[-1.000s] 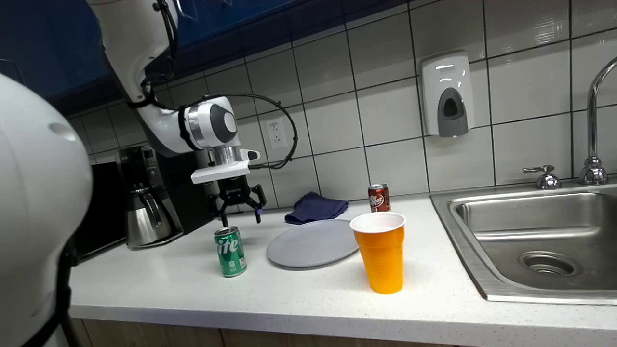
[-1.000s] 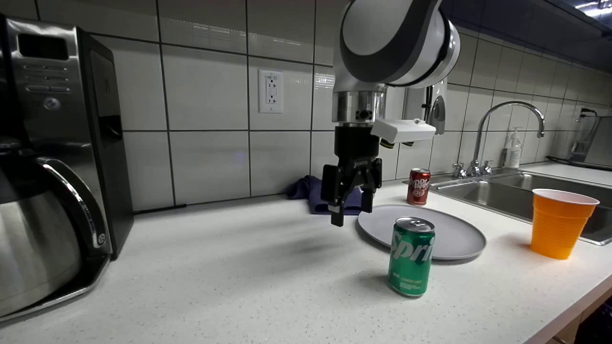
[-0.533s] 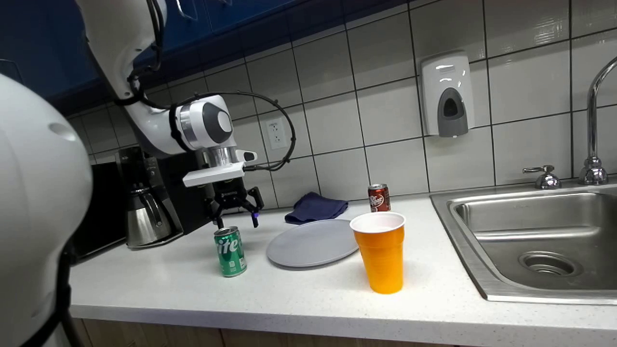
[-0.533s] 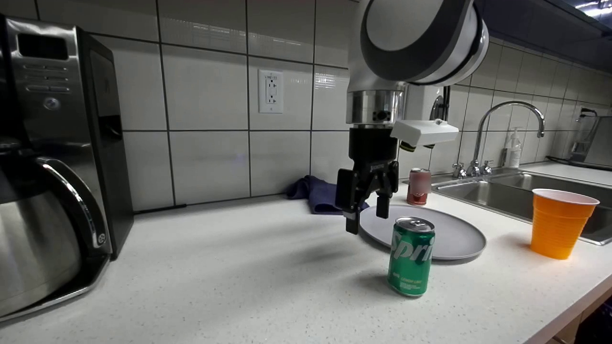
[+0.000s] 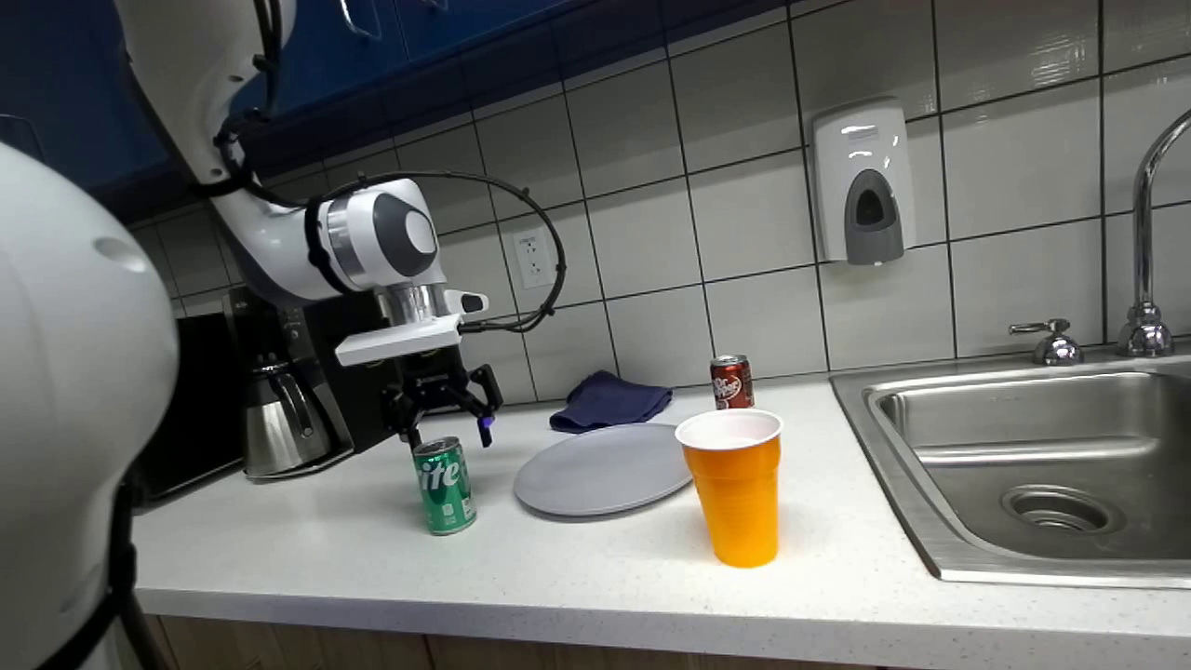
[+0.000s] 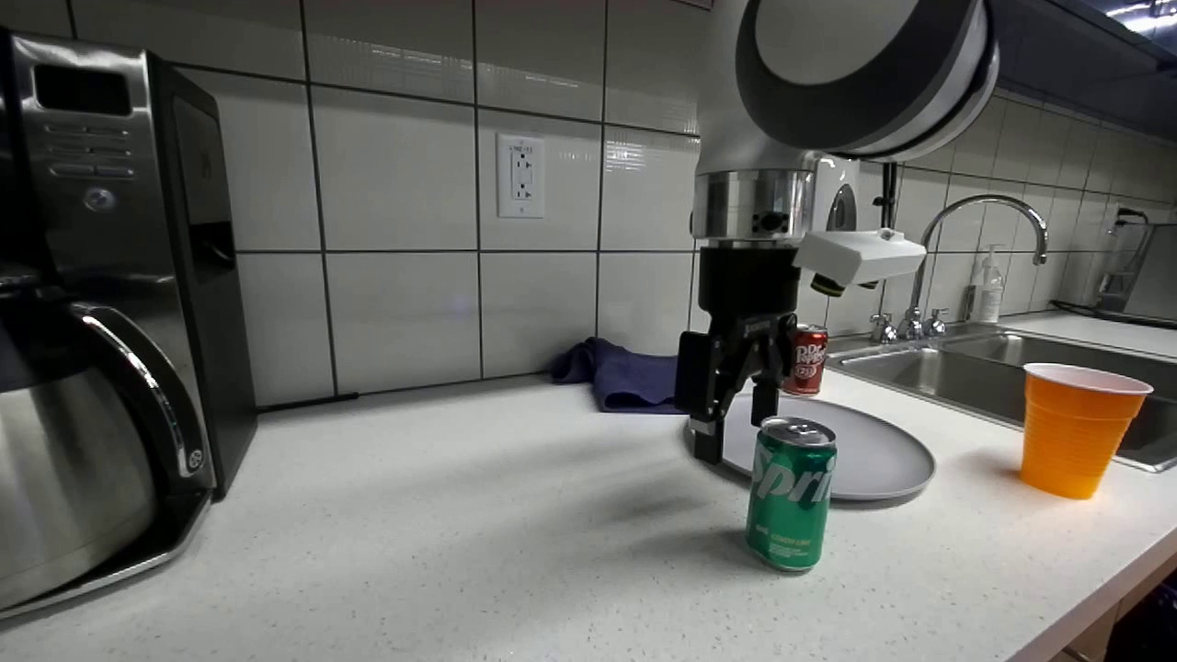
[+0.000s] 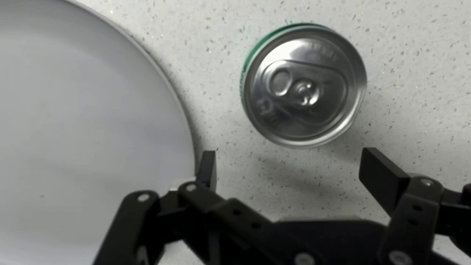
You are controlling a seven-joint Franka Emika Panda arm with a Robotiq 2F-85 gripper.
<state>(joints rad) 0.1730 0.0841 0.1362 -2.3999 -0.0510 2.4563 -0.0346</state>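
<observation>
In an exterior view, a white worktop (image 5: 307, 549) with fine dark speckles runs along a pale tiled wall (image 5: 754, 214) with dark joints, blue cupboards (image 5: 456, 37) hanging above. A soap dispenser (image 5: 865, 186) and a power outlet (image 5: 533, 258) are fixed to this wall. A steel sink (image 5: 900, 475) with a curved tap (image 5: 1143, 251) is set into the worktop at the view's right; a coffee maker (image 5: 279, 433) stands towards its left. Between them are a grey plate (image 5: 595, 475), a crumpled dark blue cloth (image 5: 609, 402), a red can (image 5: 732, 383) and an orange cup (image 5: 740, 493). The green can (image 5: 445, 489) stands upright on the worktop near the plate, with the end effector (image 5: 449, 437) hanging close behind it.

In an exterior view, a pump bottle (image 6: 988, 292) stands beside the tap, a bright light (image 6: 1154, 20) shows in an upper corner, and a soft shadow (image 6: 644, 504) stretches over the worktop towards the green can.

In the wrist view, the end effector is spread wide and holds nothing. Its fingers (image 7: 382, 180) are apart from the green can, whose silver lid (image 7: 301, 88) faces up just ahead of them; speckled worktop separates can and plate.
</observation>
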